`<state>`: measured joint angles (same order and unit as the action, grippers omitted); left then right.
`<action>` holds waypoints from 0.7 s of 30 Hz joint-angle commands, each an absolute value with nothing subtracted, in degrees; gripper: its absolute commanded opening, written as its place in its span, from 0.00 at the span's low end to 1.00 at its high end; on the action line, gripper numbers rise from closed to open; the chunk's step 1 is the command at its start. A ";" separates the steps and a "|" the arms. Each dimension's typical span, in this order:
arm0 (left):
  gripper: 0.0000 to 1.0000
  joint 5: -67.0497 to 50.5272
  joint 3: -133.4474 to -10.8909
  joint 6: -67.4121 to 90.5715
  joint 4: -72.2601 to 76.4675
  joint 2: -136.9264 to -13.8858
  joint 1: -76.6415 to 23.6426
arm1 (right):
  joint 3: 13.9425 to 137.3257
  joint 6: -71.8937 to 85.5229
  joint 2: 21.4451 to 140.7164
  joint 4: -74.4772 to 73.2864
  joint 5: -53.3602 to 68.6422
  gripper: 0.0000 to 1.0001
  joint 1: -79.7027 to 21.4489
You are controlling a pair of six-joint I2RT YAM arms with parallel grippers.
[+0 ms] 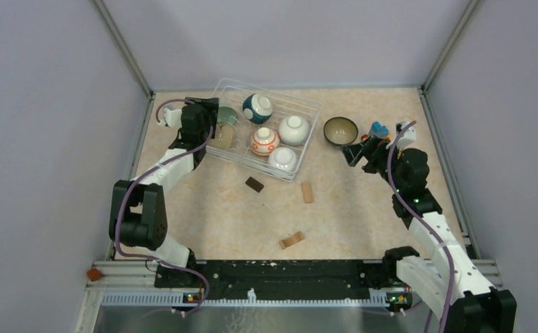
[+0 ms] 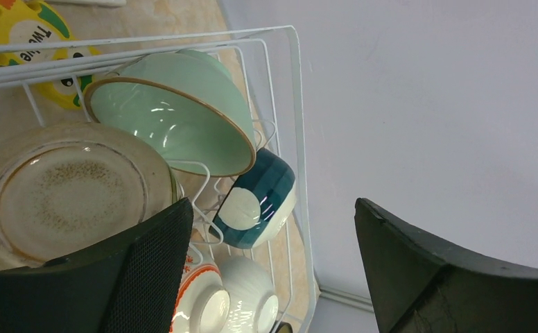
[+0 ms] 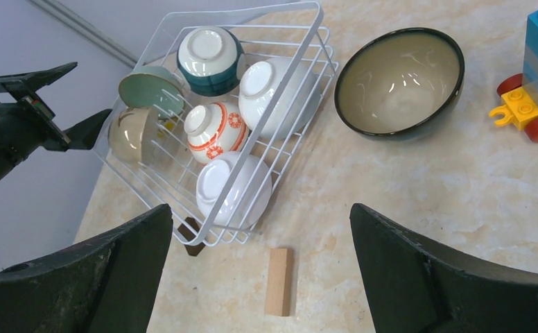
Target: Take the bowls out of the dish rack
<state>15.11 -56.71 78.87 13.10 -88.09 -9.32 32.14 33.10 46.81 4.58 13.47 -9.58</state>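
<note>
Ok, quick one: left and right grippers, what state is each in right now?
Left gripper: open, holding nothing, next to the beige bowl.
Right gripper: open, holding nothing.

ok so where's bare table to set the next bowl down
Barest: the stretch between the left arm, the dark block and the near wooden block. Also between the far wooden block and the right arm. Crowded: inside the dish rack, and around the dark bowl and toy car.

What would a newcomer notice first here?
The white wire dish rack at the table's far centre, crowded with six bowls, mostly upended. One dark-rimmed bowl sits upright on the table just right of it, and the left arm's open fingers hang at the rack's left end.
</note>
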 commanded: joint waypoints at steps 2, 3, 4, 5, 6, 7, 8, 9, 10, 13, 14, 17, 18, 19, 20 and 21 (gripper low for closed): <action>0.89 15.29 -61.98 82.84 15.76 -91.54 -9.16 | 32.43 31.65 44.63 5.41 12.17 0.97 -9.40; 0.87 15.13 -62.31 83.40 15.77 -92.03 -9.14 | 32.49 31.58 44.63 5.29 12.00 0.97 -9.39; 0.86 15.02 -62.58 84.04 15.81 -92.45 -9.14 | 32.51 31.56 44.65 5.20 11.76 0.97 -9.40; 0.84 15.00 -62.98 84.63 15.58 -93.00 -9.14 | 32.52 31.55 44.59 5.11 11.47 0.97 -9.40; 0.83 15.01 -63.46 85.04 15.19 -93.52 -9.14 | 32.59 31.51 44.53 5.02 11.23 0.97 -9.40; 0.82 15.15 -64.24 85.46 14.59 -94.25 -9.14 | 32.63 31.43 44.56 4.87 11.06 0.97 -9.40; 0.81 15.20 -64.92 85.79 13.93 -94.80 -9.14 | 32.71 31.38 44.63 4.73 10.93 0.97 -9.40; 0.80 15.25 -65.55 85.93 13.22 -95.26 -9.14 | 32.70 31.40 44.57 4.67 10.83 0.97 -9.36; 0.80 15.33 -66.30 86.18 11.74 -95.68 -9.14 | 32.81 31.37 44.59 4.59 10.83 0.97 -9.38; 0.79 15.50 -68.67 86.79 7.92 -96.76 -9.16 | 32.83 31.23 44.62 4.48 10.72 0.97 -9.40; 0.79 15.68 -69.18 87.06 7.19 -97.12 -9.14 | 32.80 31.27 44.65 4.48 10.60 0.97 -9.40; 0.77 16.22 -69.90 88.68 6.06 -98.13 -9.18 | 32.87 31.25 44.81 4.39 10.14 0.97 -9.40; 0.75 16.23 -70.06 89.25 5.69 -98.50 -9.19 | 32.87 31.21 44.78 4.34 10.05 0.97 -9.40; 0.74 16.30 -70.23 89.86 5.22 -98.85 -9.14 | 32.87 31.21 44.82 4.39 10.02 0.97 -9.40; 0.73 16.28 -70.54 90.39 5.05 -99.39 -9.14 | 32.87 31.25 44.90 4.39 9.97 0.97 -9.40; 0.72 16.27 -70.68 90.93 4.94 -99.84 -9.16 | 32.87 31.18 44.91 4.41 9.99 0.97 -9.35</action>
<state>15.14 -68.20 87.94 6.76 -98.13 -9.32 32.14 32.05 45.47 3.33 10.76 -9.58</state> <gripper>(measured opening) 0.737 0.970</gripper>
